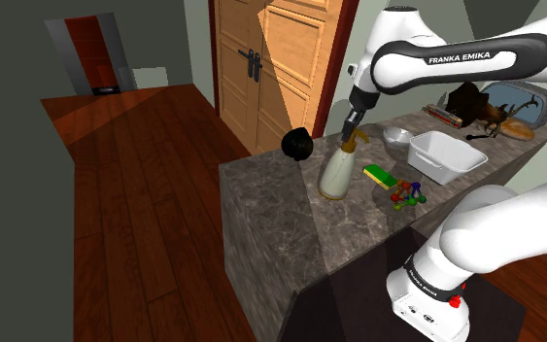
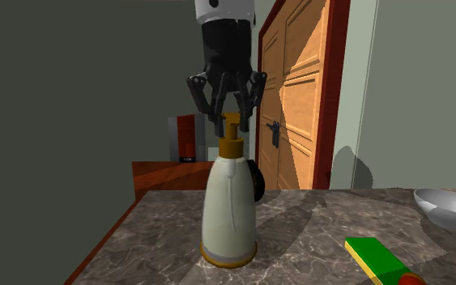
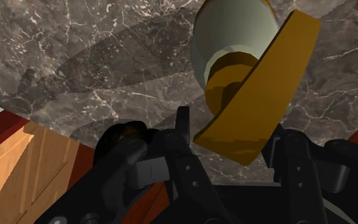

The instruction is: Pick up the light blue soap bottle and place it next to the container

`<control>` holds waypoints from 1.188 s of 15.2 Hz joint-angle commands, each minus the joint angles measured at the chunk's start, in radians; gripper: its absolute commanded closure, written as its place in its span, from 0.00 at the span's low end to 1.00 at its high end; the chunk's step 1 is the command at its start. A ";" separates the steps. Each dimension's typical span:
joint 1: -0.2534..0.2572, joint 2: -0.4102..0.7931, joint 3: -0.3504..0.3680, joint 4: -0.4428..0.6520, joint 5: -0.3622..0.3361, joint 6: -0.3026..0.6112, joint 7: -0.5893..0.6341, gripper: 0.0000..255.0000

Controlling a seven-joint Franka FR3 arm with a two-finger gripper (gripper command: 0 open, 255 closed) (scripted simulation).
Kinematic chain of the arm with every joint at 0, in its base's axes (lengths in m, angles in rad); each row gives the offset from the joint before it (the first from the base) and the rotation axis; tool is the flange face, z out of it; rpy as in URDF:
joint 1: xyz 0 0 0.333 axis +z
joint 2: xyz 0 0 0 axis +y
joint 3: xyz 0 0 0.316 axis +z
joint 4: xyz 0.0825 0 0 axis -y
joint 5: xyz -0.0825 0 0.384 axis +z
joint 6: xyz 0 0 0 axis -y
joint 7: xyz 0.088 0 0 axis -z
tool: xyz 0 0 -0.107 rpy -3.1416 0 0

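Pincer [image 2: 233, 127] astride soap bottle [image 2: 229, 206] top, contact unclear

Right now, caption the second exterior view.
Gripper at the top of an upright pale bottle on the counter.

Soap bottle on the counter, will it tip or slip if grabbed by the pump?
Probably tippy if pushed high: the soap bottle is tall for its base. The narrow pump, where the gripper sits, may swivel or slip. The body looks rigid.
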 commanded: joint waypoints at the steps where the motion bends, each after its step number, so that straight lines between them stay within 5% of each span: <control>1: 0.001 -0.008 0.002 0.024 0.002 -0.032 -0.002 1.00; 18: 0.006 -0.009 0.013 0.252 0.017 -0.260 -0.020 1.00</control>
